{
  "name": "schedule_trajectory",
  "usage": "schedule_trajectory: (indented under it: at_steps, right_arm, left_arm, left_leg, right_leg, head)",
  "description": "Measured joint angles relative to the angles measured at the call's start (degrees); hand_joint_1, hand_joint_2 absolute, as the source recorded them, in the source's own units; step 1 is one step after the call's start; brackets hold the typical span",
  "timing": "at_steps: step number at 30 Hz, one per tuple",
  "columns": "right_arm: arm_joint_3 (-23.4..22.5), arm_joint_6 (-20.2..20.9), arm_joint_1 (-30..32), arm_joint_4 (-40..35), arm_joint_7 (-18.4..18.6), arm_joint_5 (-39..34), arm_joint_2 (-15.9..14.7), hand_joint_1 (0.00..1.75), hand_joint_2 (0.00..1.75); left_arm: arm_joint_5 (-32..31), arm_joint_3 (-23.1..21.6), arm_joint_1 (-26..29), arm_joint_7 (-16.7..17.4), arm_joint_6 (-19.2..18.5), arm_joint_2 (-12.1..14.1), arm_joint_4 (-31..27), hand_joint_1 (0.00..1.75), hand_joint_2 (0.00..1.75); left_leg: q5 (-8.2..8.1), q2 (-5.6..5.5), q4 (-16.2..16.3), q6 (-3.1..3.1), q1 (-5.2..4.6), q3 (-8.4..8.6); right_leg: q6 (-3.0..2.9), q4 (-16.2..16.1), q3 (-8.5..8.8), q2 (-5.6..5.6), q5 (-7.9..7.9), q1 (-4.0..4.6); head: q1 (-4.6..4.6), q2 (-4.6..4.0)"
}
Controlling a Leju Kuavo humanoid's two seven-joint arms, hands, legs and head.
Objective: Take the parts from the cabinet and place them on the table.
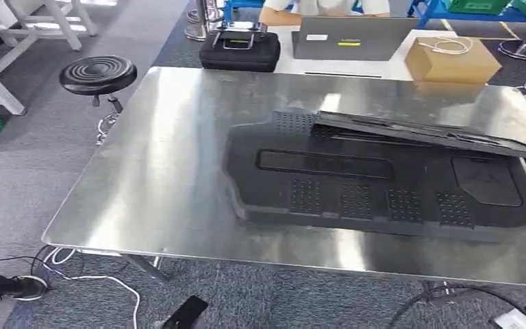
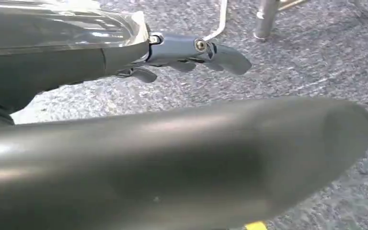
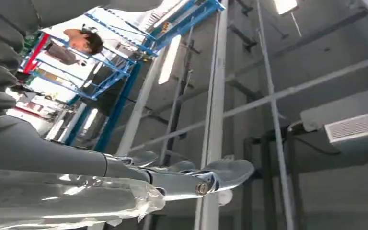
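In the head view, a big black part (image 1: 377,179) lies flat on the shiny metal desk (image 1: 157,171), toward 3 o'clock. A thin black panel (image 1: 438,131) leans tilted across its far edge. A black stool (image 1: 98,72) stands at 10 o'clock. In the left wrist view, the left hand (image 2: 191,52) hangs over grey carpet with its fingers (image 2: 230,56) apart, holding nothing. In the right wrist view, the right hand (image 3: 191,179) points up at the ceiling, fingers (image 3: 232,170) apart and empty.

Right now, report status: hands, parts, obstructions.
Left hand open, hanging over carpet. Right hand open, holding nothing. Two black parts stacked on steel table. Nothing obstructing.
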Motion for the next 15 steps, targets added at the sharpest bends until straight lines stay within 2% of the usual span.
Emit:
schedule_trajectory:
  at_steps: [2, 3, 4, 5, 6, 7, 8, 9, 10, 12, 13, 14, 15]
  right_arm:
    - [-0.09, 0.00, 0.08, 0.09, 0.04, 0.04, 0.02, 0.00, 1.75]
    - [-0.09, 0.00, 0.07, 0.11, 0.09, 0.07, 0.02, 0.00, 1.75]
    - [-0.11, 0.00, 0.07, 0.13, 0.15, 0.07, 0.02, 0.00, 1.75]
    - [-0.13, 0.00, 0.07, 0.15, 0.22, 0.11, 0.02, 0.00, 1.75]
    - [-0.13, 0.00, 0.05, 0.17, 0.33, 0.18, 0.02, 0.00, 1.75]
    - [-0.13, 0.00, 0.05, 0.17, 0.41, 0.20, 0.02, 0.00, 1.75]
    - [-0.15, 0.00, 0.03, 0.15, 0.50, 0.22, 0.02, 0.00, 1.75]
    - [-0.20, 0.00, 0.02, 0.07, 0.52, 0.22, 0.02, 0.00, 1.75]
    - [-0.17, 0.00, 0.01, 0.04, 0.52, 0.33, 0.02, 0.00, 1.75]
    - [-0.15, 0.00, 0.02, 0.09, 0.68, 0.42, 0.02, 0.00, 1.75]
    - [-0.15, 0.00, 0.04, 0.11, 0.70, 0.42, 0.02, 0.00, 1.75]
    - [-0.15, 0.00, 0.06, 0.11, 0.74, 0.44, 0.02, 0.00, 1.75]
    - [-0.13, 0.00, 0.01, 0.13, 0.85, 0.48, 0.00, 0.00, 1.75]
  left_arm:
    - [-0.02, 0.00, 0.00, 0.02, 0.00, 0.07, 0.00, 0.00, 0.00]
    - [-0.02, 0.00, 0.00, 0.02, 0.00, 0.11, 0.00, 0.00, 0.00]
    - [-0.02, 0.00, 0.00, 0.04, 0.00, 0.13, 0.00, 0.00, 0.00]
    - [-0.02, 0.00, -0.01, 0.07, 0.00, 0.15, 0.00, 0.00, 0.00]
    - [-0.02, 0.00, -0.02, 0.09, 0.00, 0.15, 0.00, 0.00, 0.00]
    - [-0.02, 0.00, -0.04, 0.07, 0.00, 0.17, 0.00, 0.00, 0.00]
    - [-0.02, 0.00, -0.09, 0.09, 0.00, 0.15, 0.00, 0.00, 0.00]
    - [0.00, 0.00, -0.20, 0.07, 0.00, 0.11, 0.00, 0.00, 0.00]
    - [-0.02, 0.00, -0.21, 0.07, 0.00, 0.11, 0.00, 0.00, 0.00]
    - [0.00, 0.00, -0.16, 0.02, 0.00, 0.11, 0.00, 0.00, 0.00]
    - [0.00, 0.00, -0.08, 0.02, 0.00, 0.09, 0.02, 0.00, 0.00]
    - [0.00, 0.00, -0.17, 0.00, 0.00, 0.07, 0.00, 0.00, 0.00]
    - [-0.02, 0.00, -0.19, 0.00, -0.02, 0.04, 0.00, 0.00, 0.00]
  left_leg:
    - [-6.20, 0.00, 8.81, -0.73, 0.63, -2.18]
    - [-7.07, 0.00, 12.09, -1.03, 0.85, -2.68]
    - [-6.18, 0.01, 13.63, -1.32, 1.06, -2.39]
    - [-4.11, 0.01, 12.89, -1.62, 1.29, -1.20]
    - [-1.78, 0.02, 10.26, -1.96, 1.51, 0.86]
    - [0.07, 0.03, 5.57, -2.40, 1.84, 4.06]
    - [-0.18, 0.02, 1.03, -2.78, 2.26, 7.11]
    - [-1.95, -0.21, -2.75, -2.74, 1.78, 9.09]
    - [-2.56, -0.32, -2.96, -1.74, 1.79, 8.80]
    - [-1.94, -0.40, -2.56, -0.80, 1.34, 8.15]
    - [-1.16, -0.29, -2.64, 0.05, 1.47, 7.71]
    - [-0.57, 0.07, -2.67, 0.64, 1.56, 6.98]
    - [0.13, 0.08, -2.67, 1.12, 1.46, 6.23]
  right_leg:
    - [0.09, 0.47, -1.80, -0.20, 0.97, -0.05]
    - [0.23, 0.73, -2.68, -0.26, 1.46, -0.12]
    - [0.46, 1.13, -3.70, -0.31, 1.93, -0.27]
    - [0.76, 1.64, -4.73, -0.34, 2.29, -0.48]
    - [1.13, 2.28, -5.78, -0.35, 2.57, -0.76]
    - [1.49, 3.20, -6.91, -0.32, 2.79, -1.13]
    - [1.81, 4.15, -7.82, -0.29, 2.94, -1.24]
    - [2.22, 5.22, -8.77, -0.21, 3.10, -1.07]
    - [2.78, 5.36, -9.17, -0.20, 3.60, -1.02]
    - [3.46, 4.90, -9.26, -0.21, 4.82, -1.30]
    - [3.90, 4.78, -9.63, -0.20, 5.23, -1.42]
    - [4.12, 5.43, -9.88, -0.15, 3.01, -1.57]
    - [4.26, 7.79, -10.44, -0.11, -0.59, -1.57]
  head:
    - [-0.04, 0.00]
    - [-0.02, 0.00]
    - [-0.02, 0.00]
    - [-0.02, 0.00]
    - [0.00, 0.00]
    - [-0.04, 0.00]
    - [-0.09, 0.00]
    - [-0.20, 0.00]
    - [-0.11, 0.00]
    - [-0.09, 0.00]
    - [-0.11, 0.00]
    - [-0.02, 0.00]
    - [0.07, 0.00]
